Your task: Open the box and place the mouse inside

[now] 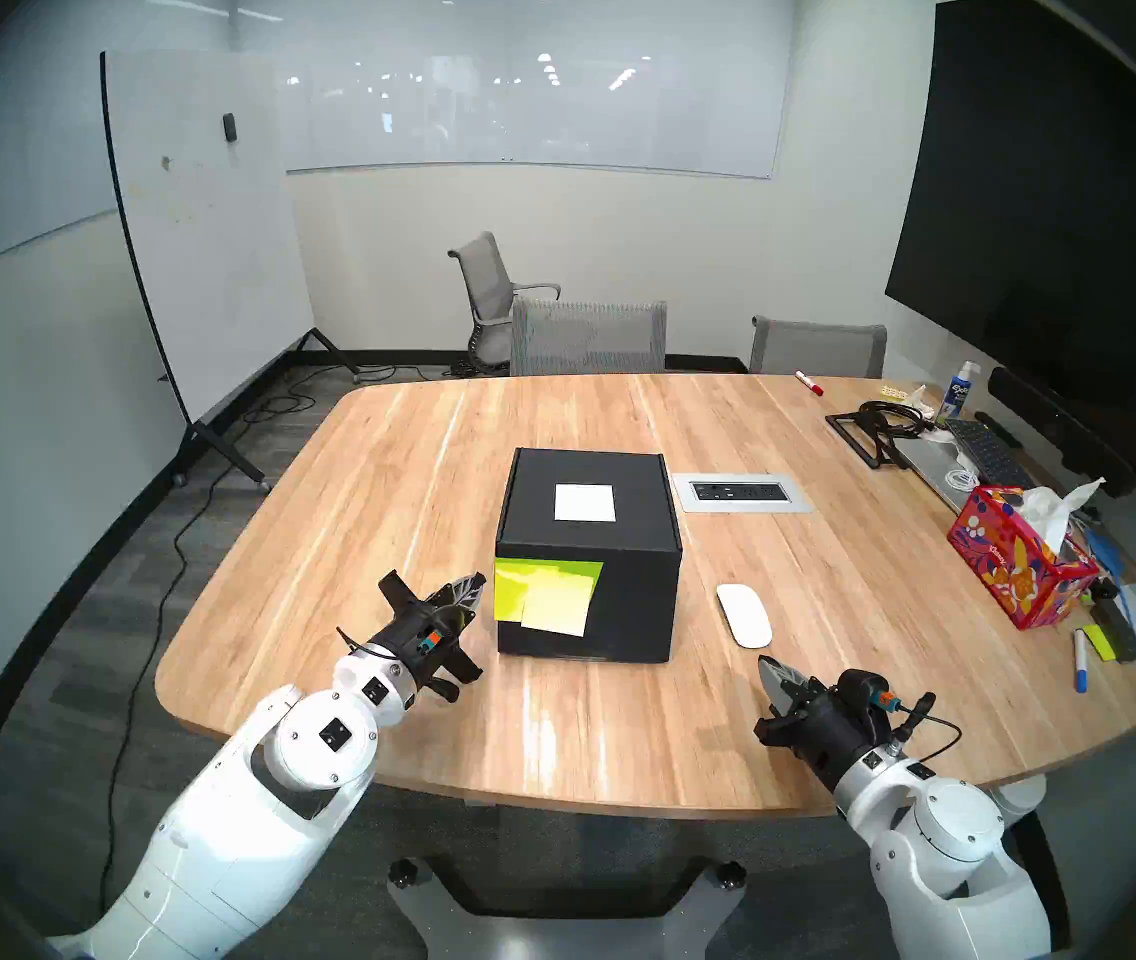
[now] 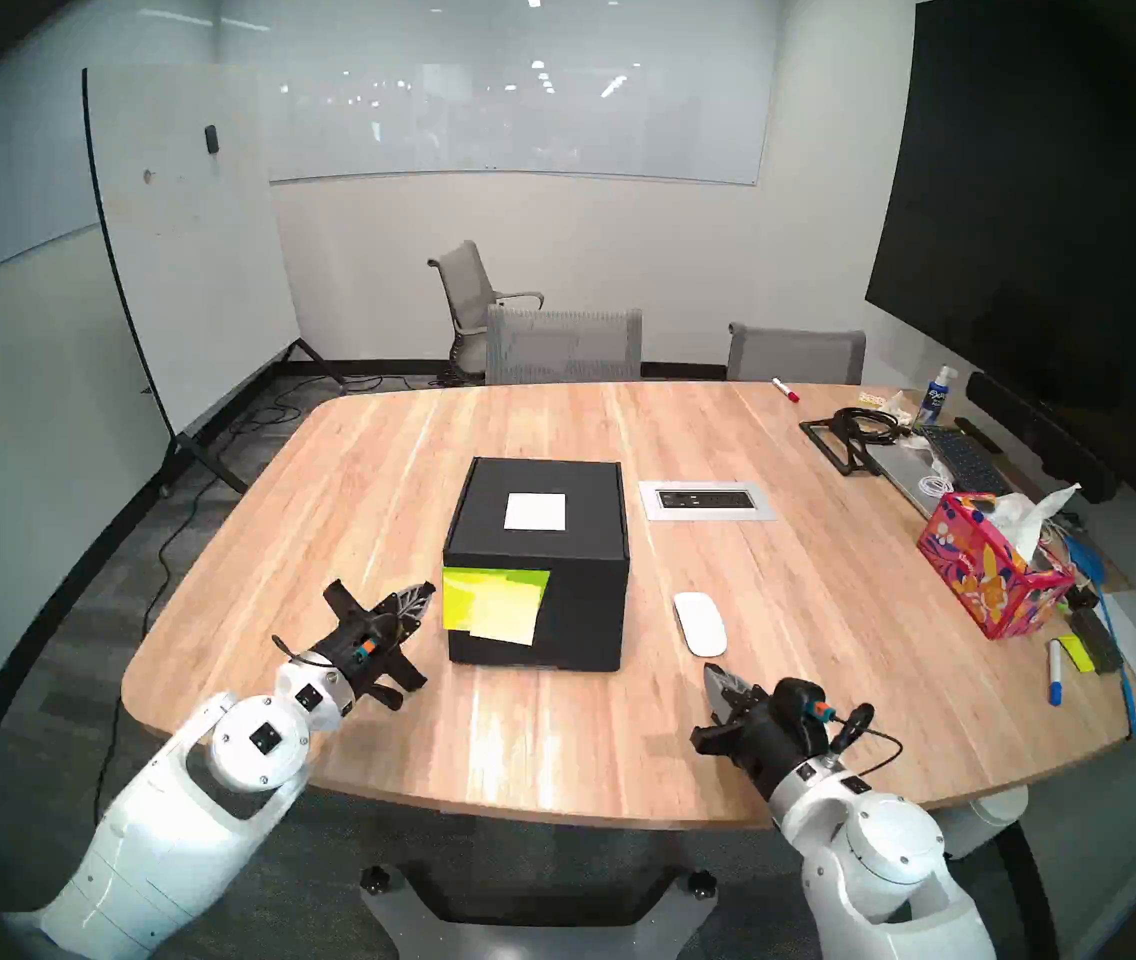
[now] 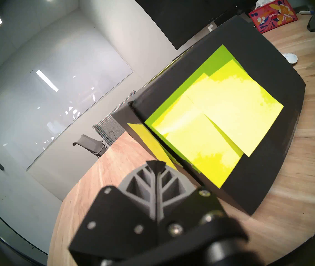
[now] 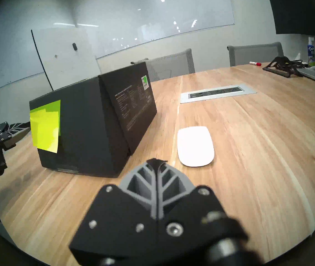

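Observation:
The black box (image 1: 620, 536) stands closed in the middle of the wooden table (image 1: 413, 453), with a white label (image 1: 584, 502) on its lid and yellow-green sticky notes (image 1: 544, 595) on its front left. It also shows in the other views (image 2: 565, 591) (image 3: 268, 144) (image 4: 87, 129). The white mouse (image 1: 744, 614) (image 2: 699, 623) (image 4: 195, 145) lies on the table right of the box. My left gripper (image 1: 475, 584) (image 3: 155, 163) is shut and empty, its tip just left of the sticky notes. My right gripper (image 1: 767, 668) (image 4: 156, 161) is shut and empty, just short of the mouse.
A power outlet panel (image 1: 740, 492) is set in the table behind the mouse. A red floral tissue box (image 1: 1015, 564), markers, a keyboard (image 1: 988, 453) and cables crowd the right edge. Grey chairs (image 1: 586, 335) stand behind the table, a whiteboard (image 1: 205, 245) at the left.

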You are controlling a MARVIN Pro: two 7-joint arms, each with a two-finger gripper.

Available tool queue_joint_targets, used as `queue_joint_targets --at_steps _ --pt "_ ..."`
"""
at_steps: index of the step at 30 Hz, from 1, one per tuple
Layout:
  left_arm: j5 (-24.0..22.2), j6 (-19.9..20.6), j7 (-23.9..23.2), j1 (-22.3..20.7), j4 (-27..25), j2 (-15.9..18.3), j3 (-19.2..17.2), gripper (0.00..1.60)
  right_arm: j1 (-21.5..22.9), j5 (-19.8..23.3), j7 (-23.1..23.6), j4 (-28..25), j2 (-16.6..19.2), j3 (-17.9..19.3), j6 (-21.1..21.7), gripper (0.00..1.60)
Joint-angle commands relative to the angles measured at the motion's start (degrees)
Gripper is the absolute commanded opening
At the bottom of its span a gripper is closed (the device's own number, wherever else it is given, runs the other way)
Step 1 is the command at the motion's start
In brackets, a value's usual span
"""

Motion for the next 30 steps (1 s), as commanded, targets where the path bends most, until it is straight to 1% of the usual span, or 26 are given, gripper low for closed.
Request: queue_joint_targets --at_steps 1,12,14,19,30 --pt "0.06 -0.33 0.07 -0.36 -0.86 0.01 -0.04 0.00 6.77 1.28 2.58 1.62 2.01 -0.79 -0.56 0.00" --pt "0.04 -0.33 0.08 -0.37 -0.87 0.03 -0.03 0.00 12.99 2.56 5.87 7.08 2.88 -3.27 -0.69 0.00" --pt "0.03 -0.34 0.09 -0.37 -0.87 0.04 -0.03 0.00 14.78 2.67 6.73 8.61 2.82 -3.75 -0.67 0.00" --pt "0.03 -0.34 0.09 -0.36 -0.88 0.05 -0.02 0.00 16.70 3.27 8.61 10.67 3.04 -4.62 -0.98 0.00" --pt "0.04 -0.35 0.10 -0.35 -0.90 0.06 -0.02 0.00 17.87 4.48 11.44 12.20 3.09 -5.61 -1.38 0.00"
